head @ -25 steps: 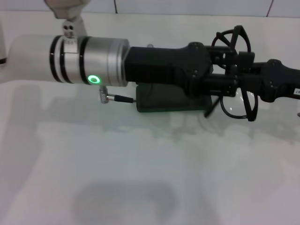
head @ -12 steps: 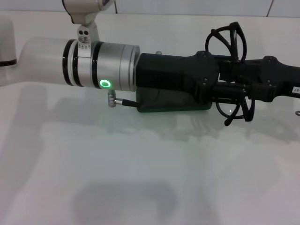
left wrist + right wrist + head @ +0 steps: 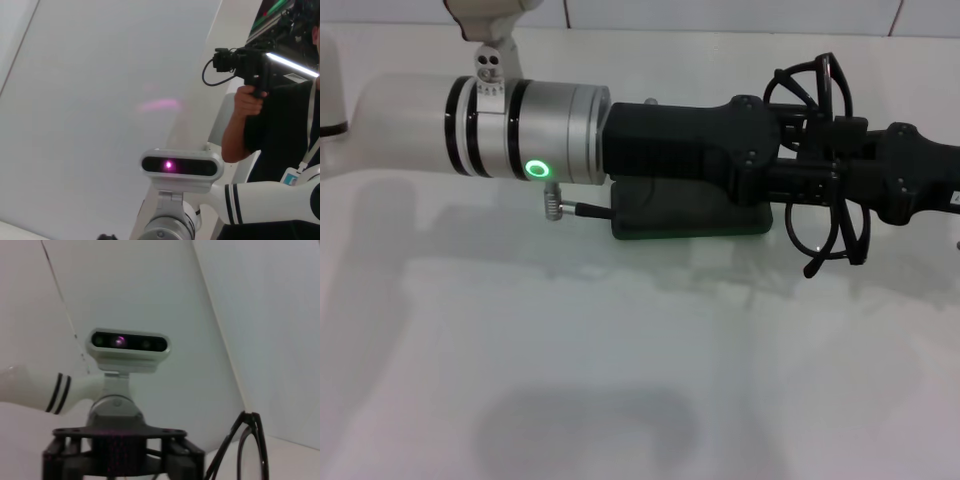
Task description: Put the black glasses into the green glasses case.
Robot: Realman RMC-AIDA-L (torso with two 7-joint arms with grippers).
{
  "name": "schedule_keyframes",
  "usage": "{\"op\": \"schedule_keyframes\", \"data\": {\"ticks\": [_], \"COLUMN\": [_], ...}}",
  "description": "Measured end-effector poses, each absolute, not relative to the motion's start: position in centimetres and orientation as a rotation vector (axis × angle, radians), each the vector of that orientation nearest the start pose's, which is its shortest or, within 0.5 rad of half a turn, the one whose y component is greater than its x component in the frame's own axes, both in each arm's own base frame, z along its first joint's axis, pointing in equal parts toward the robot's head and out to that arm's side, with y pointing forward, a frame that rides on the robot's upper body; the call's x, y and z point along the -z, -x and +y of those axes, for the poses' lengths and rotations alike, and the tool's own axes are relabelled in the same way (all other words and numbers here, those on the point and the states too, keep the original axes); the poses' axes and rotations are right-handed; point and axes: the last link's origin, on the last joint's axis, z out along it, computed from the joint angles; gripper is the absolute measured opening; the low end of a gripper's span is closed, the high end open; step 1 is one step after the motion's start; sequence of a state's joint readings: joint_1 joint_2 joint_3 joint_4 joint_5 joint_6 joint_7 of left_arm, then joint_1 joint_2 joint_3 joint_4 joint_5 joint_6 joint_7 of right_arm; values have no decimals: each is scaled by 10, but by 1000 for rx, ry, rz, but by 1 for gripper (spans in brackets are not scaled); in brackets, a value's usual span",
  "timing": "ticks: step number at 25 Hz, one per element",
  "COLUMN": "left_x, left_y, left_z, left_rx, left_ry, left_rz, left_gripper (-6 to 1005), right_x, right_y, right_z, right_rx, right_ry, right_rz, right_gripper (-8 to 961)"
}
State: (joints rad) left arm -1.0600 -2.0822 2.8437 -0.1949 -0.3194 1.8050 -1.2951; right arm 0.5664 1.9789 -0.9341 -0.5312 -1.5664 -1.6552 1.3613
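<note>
The black glasses (image 3: 842, 228) hang in the air at the right, above the white table, between my two grippers. My left gripper (image 3: 810, 182) reaches across from the left and my right gripper (image 3: 855, 165) comes in from the right; both meet at the glasses. The right one holds them. The green glasses case (image 3: 690, 220) lies on the table under my left arm, mostly hidden by it. In the right wrist view the glasses (image 3: 252, 440) show beside my left gripper (image 3: 120, 447).
My left arm's silver wrist (image 3: 530, 130) is at the upper left of the head view above the white table (image 3: 620, 360). A cable plug (image 3: 565, 208) sticks out below it. A person with a camera (image 3: 260, 85) stands in the left wrist view.
The glasses have turned and swung lower between the grippers. My left arm shifted right, then slightly back left.
</note>
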Motion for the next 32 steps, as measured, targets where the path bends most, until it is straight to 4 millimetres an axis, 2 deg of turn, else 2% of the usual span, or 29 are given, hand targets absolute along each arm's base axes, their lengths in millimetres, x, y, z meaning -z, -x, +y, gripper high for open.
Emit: {"op": "schedule_keyframes", "data": {"ticks": [12,15,16,19,20,21,24,26,29,32], "left_x": [52,45,40,22,13,5,-25,-39,-52,-54], "left_y": [114,117,121,138,148,156,193,211,230,237], "left_z": [348,345,345,348,352,355,365,365,364,362], "left_rx": [1268,1314,1340,1404,1415,1421,1422,1407,1371,1357], "left_ry": [3085,3078,3058,2943,2869,2803,2520,2409,2336,2314], "left_rz": [-498,-477,-471,-479,-498,-517,-601,-636,-674,-696], "left_gripper": [637,637,637,636,636,636,636,636,636,636], "right_x": [-22,-22,-21,-17,-17,-17,-14,-3,10,21], "right_y": [-224,-230,-232,-231,-231,-229,-221,-206,-190,-177], "right_z": [336,337,338,337,337,338,340,341,343,342], "right_rx": [-1083,-1045,-1016,-942,-942,-832,-684,-486,-287,-195], "right_ry": [2738,2709,2694,2674,2674,2662,2681,2693,2645,2605], "right_rz": [440,398,336,135,135,-23,-135,-253,-377,-471], "right_gripper": [105,105,105,105,105,105,105,105,106,106]}}
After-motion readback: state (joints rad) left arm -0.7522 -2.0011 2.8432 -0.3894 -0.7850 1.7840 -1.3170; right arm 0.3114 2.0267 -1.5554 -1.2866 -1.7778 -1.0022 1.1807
